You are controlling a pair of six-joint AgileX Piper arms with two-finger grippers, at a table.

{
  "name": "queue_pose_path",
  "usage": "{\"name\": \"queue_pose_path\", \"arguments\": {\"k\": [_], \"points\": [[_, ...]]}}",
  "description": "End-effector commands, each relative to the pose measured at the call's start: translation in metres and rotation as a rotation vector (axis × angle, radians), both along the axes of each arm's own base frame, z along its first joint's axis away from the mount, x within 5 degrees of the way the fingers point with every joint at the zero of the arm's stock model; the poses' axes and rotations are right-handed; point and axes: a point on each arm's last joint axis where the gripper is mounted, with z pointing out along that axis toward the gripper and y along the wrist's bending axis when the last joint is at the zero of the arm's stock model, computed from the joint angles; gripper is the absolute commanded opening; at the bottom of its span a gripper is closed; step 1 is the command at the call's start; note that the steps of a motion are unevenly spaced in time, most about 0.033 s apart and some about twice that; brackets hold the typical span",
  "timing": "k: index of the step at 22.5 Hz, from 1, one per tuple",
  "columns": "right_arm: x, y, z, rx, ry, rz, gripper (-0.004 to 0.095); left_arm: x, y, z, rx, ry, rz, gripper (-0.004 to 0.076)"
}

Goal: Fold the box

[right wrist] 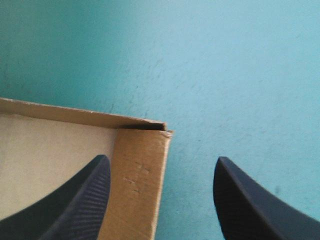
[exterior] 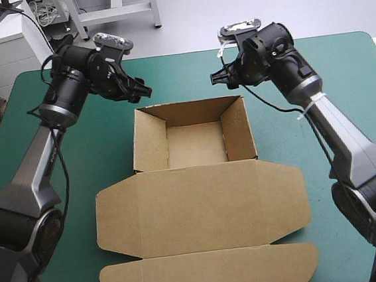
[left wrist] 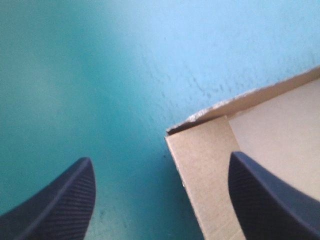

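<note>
The brown box lies at the middle of the table, on the teal-green cover, as an open tray. Four walls stand raised around the floor in its far part. The lid lies flat toward the table's near edge, with its side flaps spread and its rounded tuck flap nearest the robot. The left gripper hangs over the tray's far left corner and the right gripper over its far right corner; the two face each other across the far wall. Each gripper stands wide apart and holds nothing. In the left wrist view the tray's corner lies between the black fingers, one over the cover and the other over the tray's inside. The right wrist view shows the mirrored arrangement at the other corner. Whether any finger touches the board cannot be told
</note>
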Motion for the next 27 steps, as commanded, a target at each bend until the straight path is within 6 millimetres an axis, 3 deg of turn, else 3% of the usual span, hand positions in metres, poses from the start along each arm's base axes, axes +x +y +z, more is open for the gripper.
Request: {"name": "queue_pose_path", "arguments": {"k": [1,3,4,8,12,15,22,27], "points": [[-0.032,-0.026,0.056,-0.005,-0.164,-0.036,0.0566,-0.036,0.017,0.061,-0.041,-0.146,0.02,0.0435],[-0.04,-0.032,0.067,-0.001,-0.194,-0.046,0.0566,-0.049,0.023,0.076,-0.05,-0.189,0.026,0.035],[-0.046,-0.034,0.073,0.01,-0.209,-0.048,0.0566,-0.063,0.029,0.091,-0.068,-0.227,0.029,0.0251],[-0.05,-0.031,0.074,0.065,-0.19,-0.03,0.0566,-0.093,0.042,0.113,-0.079,-0.296,0.038,0.0005],[-0.048,-0.024,0.063,0.105,-0.129,-0.01,0.0566,-0.141,0.069,0.123,-0.027,-0.344,0.073,-0.001],[-0.043,-0.022,0.039,0.071,-0.051,-0.017,0.0566,-0.185,0.082,0.105,-0.059,-0.292,0.045,-0.001],[-0.019,-0.003,-0.026,0.038,0.151,-0.008,0.0566,-0.264,0.104,0.027,-0.14,-0.287,-0.013,-0.001],[-0.007,0.003,-0.047,0.007,0.197,-0.008,0.0566,-0.289,0.115,-0.017,-0.12,-0.236,-0.008,-0.001]]}}
